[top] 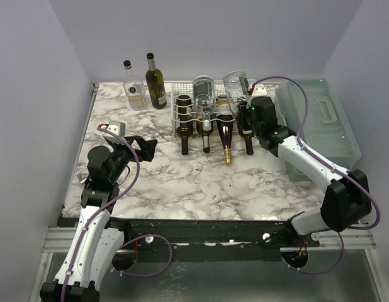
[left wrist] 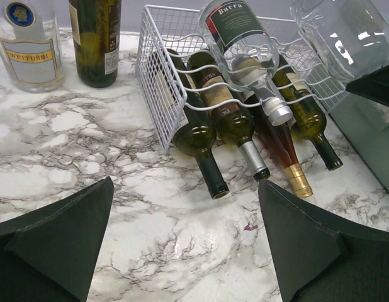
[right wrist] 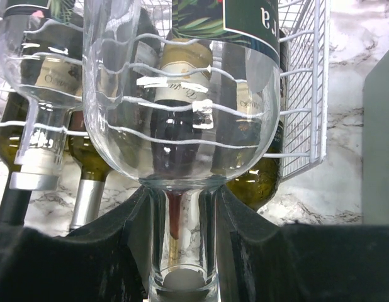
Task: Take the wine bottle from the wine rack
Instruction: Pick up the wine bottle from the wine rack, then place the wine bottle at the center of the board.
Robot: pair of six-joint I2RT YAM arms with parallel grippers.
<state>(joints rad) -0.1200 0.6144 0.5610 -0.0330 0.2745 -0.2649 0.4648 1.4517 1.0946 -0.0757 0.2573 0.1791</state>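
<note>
Grip on the neck, that's the story here. The right gripper has its jaws pinched narrow around the neck of the clear wine bottle, one pad on either side just below the shoulder. Sensible hold, I'd say: the neck is the only part slim enough to fit between those jaws. It also points out of the wine rack straight toward them.

The bottle's body lies beyond the jaws above the rack's upper tier, over the end cradle beside the side grid, lifted clear of the wavy wires. Already off. Beneath it, darker bottles lie in the lower tier, necks out the same way. Another clear bottle sits in the upper tier to the left of the jaws.

Over to the left gripper: jaws spread wide, nothing between them, hanging over the marble table with the rack ahead of the jaws. It looks parked out of the way.

The risk, to my eye, is smooth glass with a heavy body hanging off a neck hold. A tilt on the way out could let it slip or knock the neighbour.
</note>
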